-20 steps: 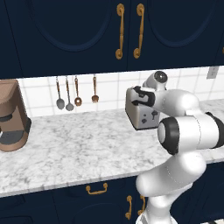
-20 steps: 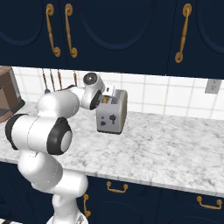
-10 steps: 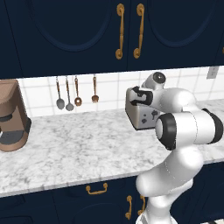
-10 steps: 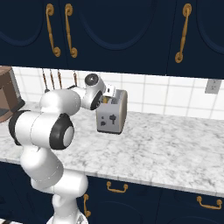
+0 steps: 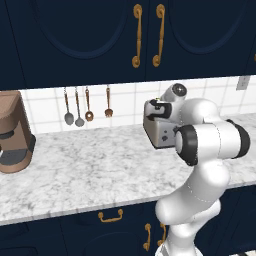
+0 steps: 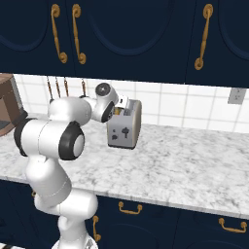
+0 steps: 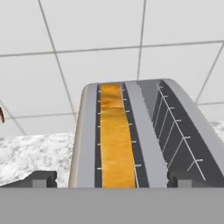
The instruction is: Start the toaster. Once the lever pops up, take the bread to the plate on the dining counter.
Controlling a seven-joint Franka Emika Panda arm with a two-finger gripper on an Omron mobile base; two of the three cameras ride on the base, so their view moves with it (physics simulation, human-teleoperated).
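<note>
I am holding my pincer (image 7: 112, 179) just above the near end of the toaster (image 7: 131, 131), with its two dark fingertips (image 7: 41, 178) standing wide apart, one at each side of the toaster's left slot, and gripping nothing. Looking along my hand, I am seeing the toaster's two long slots running away from me toward the white tiled wall (image 7: 109, 39). The left slot is holding the bread (image 7: 114, 140), its golden-brown crust edge sitting down between the wire guides and filling the slot's length. The right slot is showing only its dark inside and thin wire guides.

From the base cameras, my white arm (image 5: 207, 142) is reaching forward over the marble worktop (image 5: 90, 170), and the hand is hanging over the toaster (image 5: 160, 131), which is standing upright on the stone near the tiled wall. Its narrow grey face with the dark controls (image 6: 121, 133) is turning toward the counter's front edge. Whether the lever is up or down I cannot tell.

Farther left along the worktop, a brown coffee machine (image 5: 14, 132) is standing well apart from the toaster. Behind, utensils (image 5: 86, 106) are hanging on the tiles, beneath the navy cabinets (image 5: 125, 35) with gold handles.
</note>
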